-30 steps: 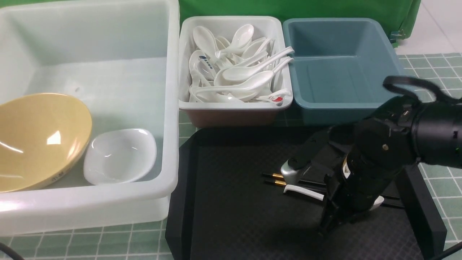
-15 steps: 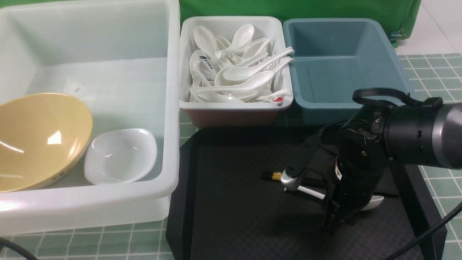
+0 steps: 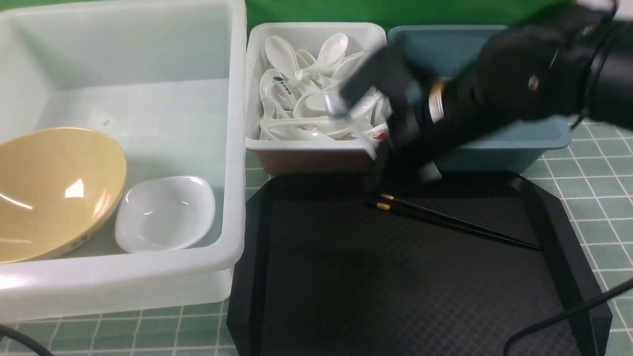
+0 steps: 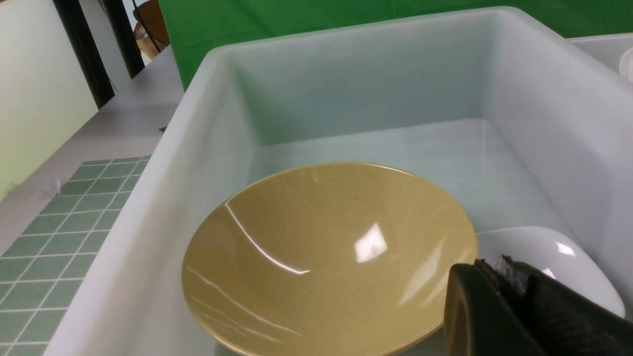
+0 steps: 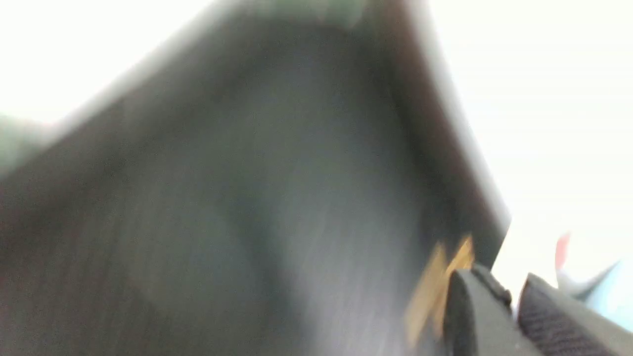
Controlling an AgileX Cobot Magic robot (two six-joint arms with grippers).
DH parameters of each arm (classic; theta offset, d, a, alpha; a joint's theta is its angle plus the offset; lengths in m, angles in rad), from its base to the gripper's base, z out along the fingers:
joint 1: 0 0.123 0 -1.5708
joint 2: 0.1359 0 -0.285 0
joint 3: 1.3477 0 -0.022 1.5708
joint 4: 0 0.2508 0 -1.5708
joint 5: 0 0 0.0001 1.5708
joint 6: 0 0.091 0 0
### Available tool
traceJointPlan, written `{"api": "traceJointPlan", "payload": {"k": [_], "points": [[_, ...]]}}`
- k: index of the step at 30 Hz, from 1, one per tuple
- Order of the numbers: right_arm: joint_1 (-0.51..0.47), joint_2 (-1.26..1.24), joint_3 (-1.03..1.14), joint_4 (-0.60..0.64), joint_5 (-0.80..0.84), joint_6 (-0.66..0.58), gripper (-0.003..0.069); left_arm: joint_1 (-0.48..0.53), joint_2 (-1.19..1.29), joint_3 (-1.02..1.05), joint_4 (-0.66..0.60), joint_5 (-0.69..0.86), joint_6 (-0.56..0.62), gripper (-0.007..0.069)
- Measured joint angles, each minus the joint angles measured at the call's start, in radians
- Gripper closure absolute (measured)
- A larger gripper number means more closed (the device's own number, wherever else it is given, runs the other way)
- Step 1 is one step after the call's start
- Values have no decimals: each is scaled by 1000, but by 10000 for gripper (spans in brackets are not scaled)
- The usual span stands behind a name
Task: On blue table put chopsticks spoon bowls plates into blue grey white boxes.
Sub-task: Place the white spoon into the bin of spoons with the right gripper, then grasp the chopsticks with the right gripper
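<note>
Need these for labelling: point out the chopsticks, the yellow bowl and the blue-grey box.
chopsticks (image 3: 445, 221): front view, middle of the shafts.
yellow bowl (image 3: 54, 193): front view, glossy inner wall.
blue-grey box (image 3: 514, 143): front view, near rim.

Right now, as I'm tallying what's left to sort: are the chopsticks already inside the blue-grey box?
No, the chopsticks lie on the black tray, in front of the blue-grey box and outside it.
</note>
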Motion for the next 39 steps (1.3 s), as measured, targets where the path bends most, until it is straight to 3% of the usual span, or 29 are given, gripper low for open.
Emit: {"api": "traceJointPlan", "payload": {"k": [2,3,6,11,16,20,26,33,36,39], "points": [[-8,30,-41,2,-96,2,575,0,0,0,0,0,0,623],[-24,96,-119,2,-221,18,554,0,0,0,0,0,0,623],[-50,205,-232,3,-242,59,493,0,0,0,0,0,0,623],[-113,385,-470,3,103,87,270,0,0,0,0,0,-3,623],[-172,399,-516,3,493,73,204,0,0,0,0,0,-4,623],[-220,364,-321,0,651,52,202,0,0,0,0,0,-15,623],[-221,295,-10,7,470,-52,202,0,0,0,0,0,-20,623],[-226,333,24,17,360,-90,220,0,0,0,0,-1,-22,623],[-228,347,21,88,368,-149,307,0,0,0,0,-2,-23,623],[-222,353,16,184,371,-196,489,0,0,0,3,-2,-24,623]]}}
